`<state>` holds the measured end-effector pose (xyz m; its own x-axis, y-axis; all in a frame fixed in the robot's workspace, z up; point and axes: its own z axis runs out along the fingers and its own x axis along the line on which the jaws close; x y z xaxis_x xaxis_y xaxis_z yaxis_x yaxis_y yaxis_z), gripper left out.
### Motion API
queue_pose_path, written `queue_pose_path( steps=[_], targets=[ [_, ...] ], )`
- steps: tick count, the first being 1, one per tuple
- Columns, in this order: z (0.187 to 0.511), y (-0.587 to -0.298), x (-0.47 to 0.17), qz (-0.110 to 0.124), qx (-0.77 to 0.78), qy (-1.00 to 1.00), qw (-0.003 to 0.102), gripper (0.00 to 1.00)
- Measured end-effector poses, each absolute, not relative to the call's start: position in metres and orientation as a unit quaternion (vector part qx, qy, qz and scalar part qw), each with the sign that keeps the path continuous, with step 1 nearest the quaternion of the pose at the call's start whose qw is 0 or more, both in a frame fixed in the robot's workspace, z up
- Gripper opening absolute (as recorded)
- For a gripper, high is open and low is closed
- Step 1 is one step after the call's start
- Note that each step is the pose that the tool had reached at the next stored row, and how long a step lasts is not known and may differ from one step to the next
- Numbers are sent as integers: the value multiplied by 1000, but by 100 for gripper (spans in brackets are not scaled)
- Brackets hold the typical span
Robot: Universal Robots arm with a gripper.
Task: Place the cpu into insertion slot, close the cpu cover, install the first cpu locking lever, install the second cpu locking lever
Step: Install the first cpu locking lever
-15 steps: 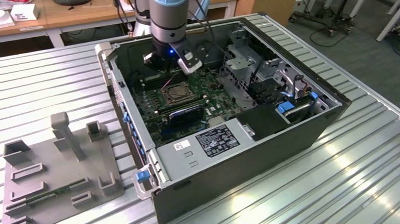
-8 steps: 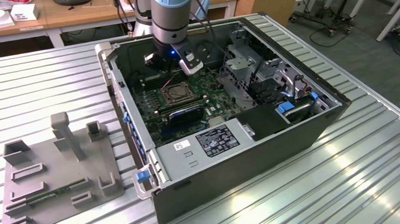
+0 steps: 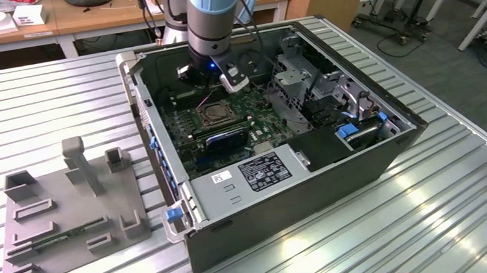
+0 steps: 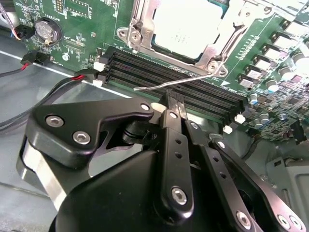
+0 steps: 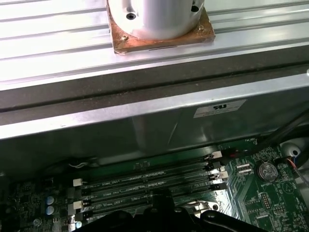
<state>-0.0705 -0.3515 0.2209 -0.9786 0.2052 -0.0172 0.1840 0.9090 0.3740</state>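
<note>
In the exterior view the gripper (image 3: 216,85) hangs inside the open computer case (image 3: 327,170), in the upper middle of the frame, just above the insertion slot (image 3: 212,115). In the second wrist view the cpu (image 4: 186,26) sits in the slot and the cpu cover (image 4: 212,53) seems closed over it. One locking lever (image 4: 178,83) sticks out free over the memory slots (image 4: 145,65). I judge the lever step is in hand, and it calls for an exact push on a thin rod. The fingers are pressed together with nothing held, their tips just beside the lever. The first wrist view shows the same memory slots.
</note>
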Motion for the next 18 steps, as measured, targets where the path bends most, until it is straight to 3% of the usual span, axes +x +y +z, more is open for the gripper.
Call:
queue_pose_path(
  steps=[18],
  targets=[
    [210,-352,-58,191,100,976,27,11]
  ],
)
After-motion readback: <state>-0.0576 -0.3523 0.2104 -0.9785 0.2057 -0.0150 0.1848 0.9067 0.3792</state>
